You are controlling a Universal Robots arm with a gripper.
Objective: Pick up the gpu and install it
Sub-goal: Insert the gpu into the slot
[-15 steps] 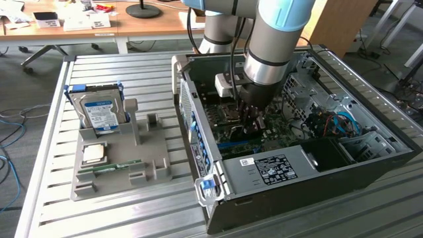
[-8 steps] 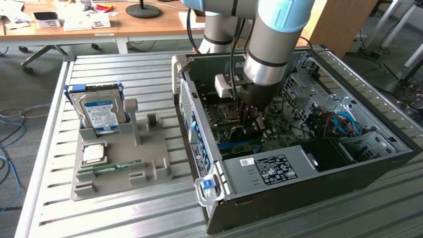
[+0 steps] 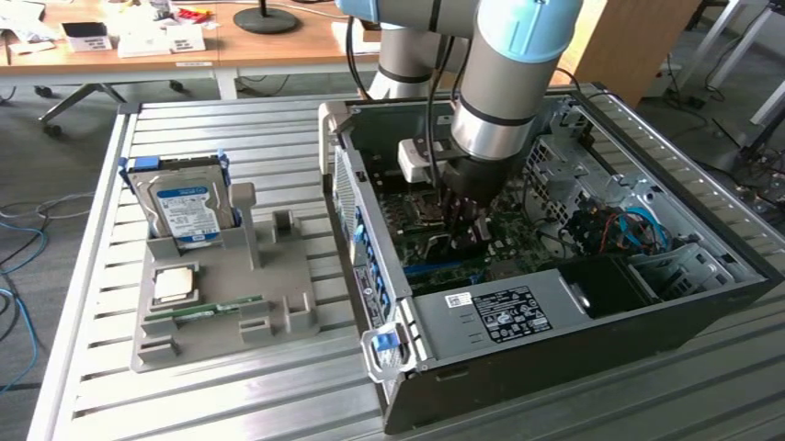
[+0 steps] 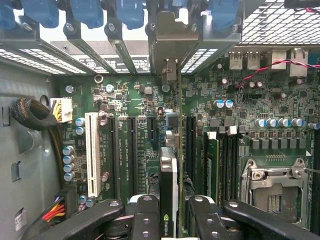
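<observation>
Clenched on the gpu (image 4: 169, 195), the jaws of the gripper (image 4: 169, 220) hold the card edge-on and upright over the motherboard (image 4: 135, 100), its metal bracket reaching the slot covers at the case's (image 3: 687, 317) rear wall. From above, the arm (image 3: 509, 83) comes almost straight down into the open case, wrist vertical. Beside the case on the slatted metal table (image 3: 184, 395) sits a grey tray (image 3: 289, 276) with a hard drive (image 3: 187, 209), and behind them a wooden desk (image 3: 282, 46)

Silver-grey tubular arm (image 3: 497, 87) with pale blue joint caps (black cable alongside), black screw-studded hand (image 4: 169, 220)
</observation>
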